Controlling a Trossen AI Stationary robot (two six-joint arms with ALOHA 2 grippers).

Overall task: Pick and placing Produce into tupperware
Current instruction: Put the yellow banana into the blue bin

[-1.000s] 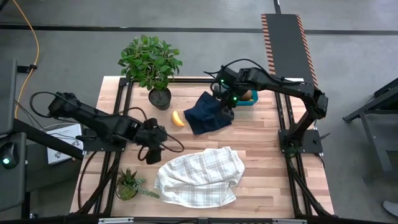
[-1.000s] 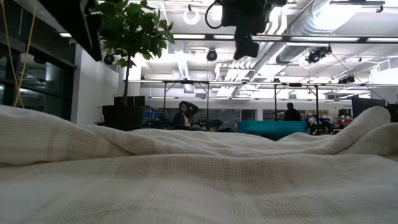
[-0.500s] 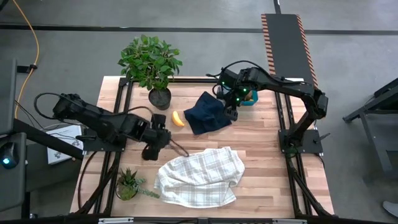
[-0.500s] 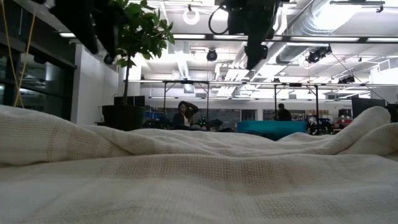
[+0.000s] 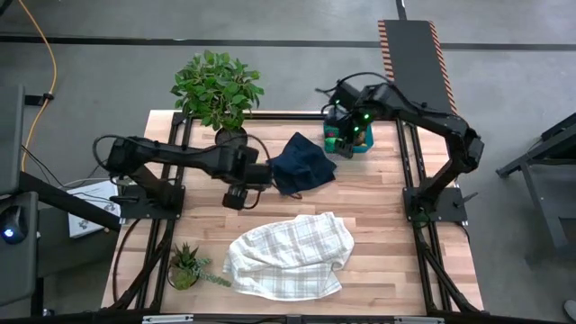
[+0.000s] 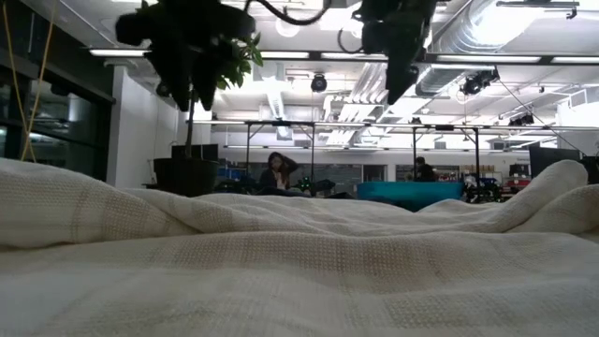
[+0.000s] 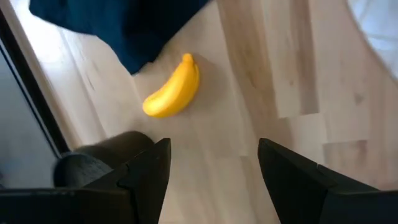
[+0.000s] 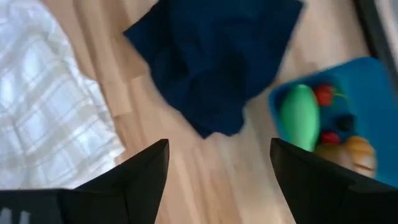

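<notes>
1. The step in hand, judging by the layout, is the pick of the banana [image 7: 172, 88], the one piece of produce lying loose on the table [image 5: 378, 211]. It rests on bare wood just beside the edge of the navy cloth [image 5: 301, 164], not under it.

2. The left gripper [image 5: 256, 175] hovers over the banana with its fingers parted and nothing between them. In the left wrist view the fruit sits ahead of the gap, not yet inside it, so the arm likely needs to travel forward before it descends.

3. The banana lies at an angle to the fingers. Turning the wrist so the pads meet its fat middle across the short axis should give the surest hold; a pinch near either tapered end risks it squirting out.

4. The cloth edge is close to the stem end. A descent on the side away from the cloth would avoid snagging fabric in the grip.

5. The tupperware [image 5: 364, 147] stands near the table's far right corner and already holds a green piece [image 8: 300, 116], cherries [image 8: 323, 94] and an orange piece [image 8: 359, 151].

6. The right gripper [image 5: 343, 137] hangs just beside the box, spread wide and empty. It probably needs to clear off before the left arm carries the banana across.
</notes>
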